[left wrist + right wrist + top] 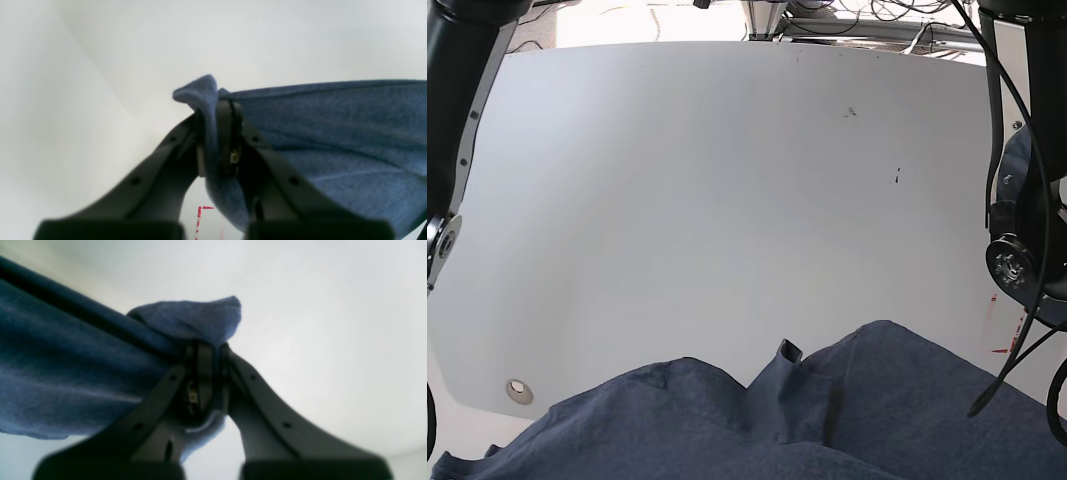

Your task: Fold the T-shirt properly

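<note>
Left gripper [217,113]: dark grey, two-fingered, jaws pressed together on a bunched fold of the dark blue heathered cotton T-shirt [333,133]; a small peak of cloth pokes out past the fingertips toward 12 o'clock, more hangs down between the fingers toward 6 o'clock.
Right gripper [208,353]: same dark grey build, clamped tight on another bunched fold of the T-shirt [66,373]; a rounded lump of cloth sticks out above the tips toward 12 o'clock.
Cloth from left gripper: stretches away toward 3 o'clock in a broad, lightly creased sheet.
Cloth from right gripper: runs off toward 9 o'clock, with a dark band along its upper edge.
Writing and labels: no lettering or brand readable on the fabric in any view; wrist views soft and blurred.
T-shirt look: dark navy in the base view, bluer and mottled close up; surface rumpled, with one upright ridge and a small folded tab near the middle of its top edge [788,352].
T-shirt place: fills the 6 o'clock edge of the base view [757,430], rising in two rounded humps in front of the white flat table [727,180].
Table marks: small round metal disc [519,390] at 8 o'clock; red markings [1007,330] at 4 o'clock.
Arms: black arm links at the 9 o'clock [452,120] and 3 o'clock [1027,200] edges of the base view.
</note>
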`<state>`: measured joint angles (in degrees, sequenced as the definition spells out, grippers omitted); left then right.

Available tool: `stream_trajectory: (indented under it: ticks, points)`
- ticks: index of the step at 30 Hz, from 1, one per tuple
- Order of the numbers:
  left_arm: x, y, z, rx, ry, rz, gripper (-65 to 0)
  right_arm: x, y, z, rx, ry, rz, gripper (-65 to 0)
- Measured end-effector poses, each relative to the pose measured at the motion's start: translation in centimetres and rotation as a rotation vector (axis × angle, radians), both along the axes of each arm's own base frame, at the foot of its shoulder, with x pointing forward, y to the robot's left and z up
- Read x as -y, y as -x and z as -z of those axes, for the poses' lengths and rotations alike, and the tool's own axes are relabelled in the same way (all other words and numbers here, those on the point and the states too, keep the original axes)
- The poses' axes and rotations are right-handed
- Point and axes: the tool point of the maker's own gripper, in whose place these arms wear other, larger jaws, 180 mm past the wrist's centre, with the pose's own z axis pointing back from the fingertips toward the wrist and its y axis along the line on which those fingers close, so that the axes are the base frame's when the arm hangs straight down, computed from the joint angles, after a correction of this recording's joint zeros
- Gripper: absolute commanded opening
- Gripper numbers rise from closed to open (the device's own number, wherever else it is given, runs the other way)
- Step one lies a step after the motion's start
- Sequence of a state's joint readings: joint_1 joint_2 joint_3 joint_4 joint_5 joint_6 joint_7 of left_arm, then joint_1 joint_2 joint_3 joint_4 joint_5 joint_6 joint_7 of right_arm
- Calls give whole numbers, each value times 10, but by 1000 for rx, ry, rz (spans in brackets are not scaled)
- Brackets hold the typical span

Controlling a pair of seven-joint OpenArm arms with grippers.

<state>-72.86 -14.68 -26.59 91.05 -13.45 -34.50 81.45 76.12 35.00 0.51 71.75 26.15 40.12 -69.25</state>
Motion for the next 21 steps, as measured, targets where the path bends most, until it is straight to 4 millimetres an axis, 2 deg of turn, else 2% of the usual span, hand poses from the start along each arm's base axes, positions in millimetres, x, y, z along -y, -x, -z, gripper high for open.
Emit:
stream_trajectory:
  ticks: [4, 8, 12, 14, 21]
  points:
    - [0, -3, 13, -29, 1, 0, -650, 1, -1, 10, -19, 2, 3, -650]
    - [5, -10, 44, -89, -2, 19, -650, 10, 4, 30, -39, -20, 20, -650]
    - [6, -14, 87, -182, 1, 25, -650, 19, 11, 64, -73, -50, 38, -650]
    - [9, -12, 110, -228, 6, 41, -650, 22, 16, 88, -112, -51, 51, -650]
    - [23, 3, 158, -275, -21, 84, -650, 35, 51, 169, -206, -103, 98, -650]
